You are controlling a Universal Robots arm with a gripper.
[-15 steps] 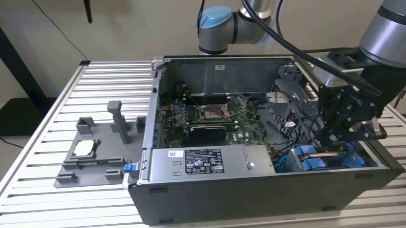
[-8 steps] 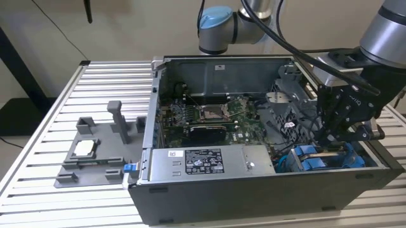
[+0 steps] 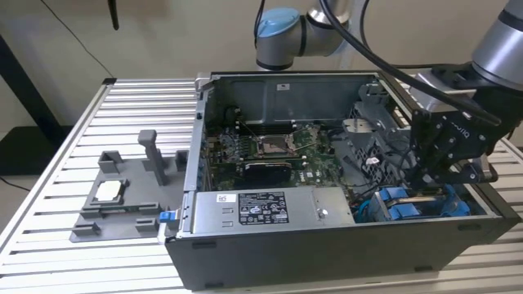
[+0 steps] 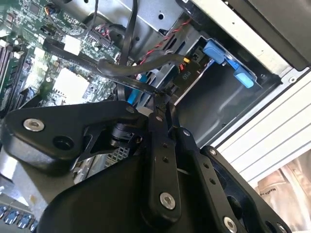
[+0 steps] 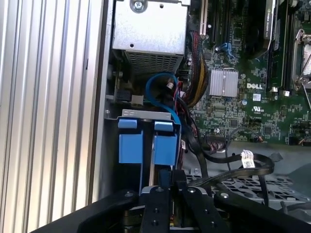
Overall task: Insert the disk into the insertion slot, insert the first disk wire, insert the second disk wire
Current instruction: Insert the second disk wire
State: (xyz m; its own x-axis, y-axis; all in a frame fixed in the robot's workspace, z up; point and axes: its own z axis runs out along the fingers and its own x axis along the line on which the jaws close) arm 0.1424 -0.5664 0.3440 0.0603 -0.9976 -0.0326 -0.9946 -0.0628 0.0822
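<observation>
Setting: slatted metal table (image 3: 73,122) in front of a pale wall, with an open black computer case (image 3: 327,257) on it.
Claw: black gripper (image 3: 432,180) hanging inside the case at the exterior view's right end. In both wrist views its fingers (image 5: 160,194) sit close together; whether they pinch anything I cannot tell.
Directly below the claw: the disk (image 3: 417,205), its blue carrier tabs (image 5: 148,143) standing up side by side in the first wrist view, seated in the grey metal insertion slot (image 5: 146,114).
Just beside the claw: black flat cables (image 5: 233,167) looping past the fingers, one with a white tag; a blue cable (image 5: 158,92) curls beyond the tabs.
Farther from the claw: green motherboard (image 3: 274,147) in the middle of the case, and a grey labelled power-supply box (image 3: 261,211) along the near wall.
Well apart from the claw: grey plastic fixture (image 3: 122,196) with upright posts, on the table outside the case at the exterior view's left.
</observation>
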